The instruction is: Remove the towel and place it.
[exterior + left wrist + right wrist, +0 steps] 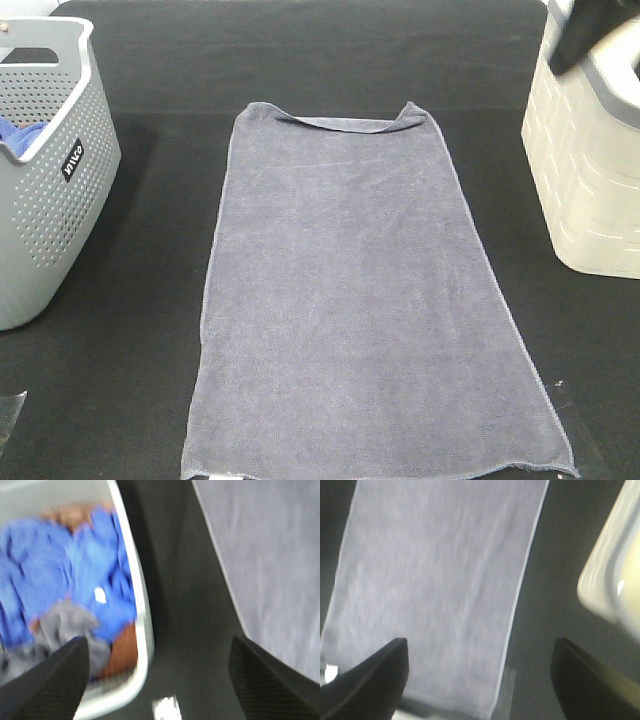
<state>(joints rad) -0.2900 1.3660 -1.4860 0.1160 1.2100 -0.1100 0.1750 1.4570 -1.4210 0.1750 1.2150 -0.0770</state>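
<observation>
The slate grey-purple towel (pixel 360 300) lies spread flat on the black table, its long side running from the far middle to the front edge. A narrow strip of its far hem is folded over. Only my right arm shows in the exterior high view. In the left wrist view my left gripper (pixel 157 650) is open and empty, above the strip of table between the grey basket and the towel (pixel 270 555). My right gripper (pixel 480 650) also stands open with nothing in it, hovering over the towel's (pixel 435 580) edge and the table beside it.
A grey perforated basket (pixel 50 170) stands at the left with a blue cloth bundle (pixel 75 570) and other fabric inside. A cream basket (pixel 590 170) stands at the right.
</observation>
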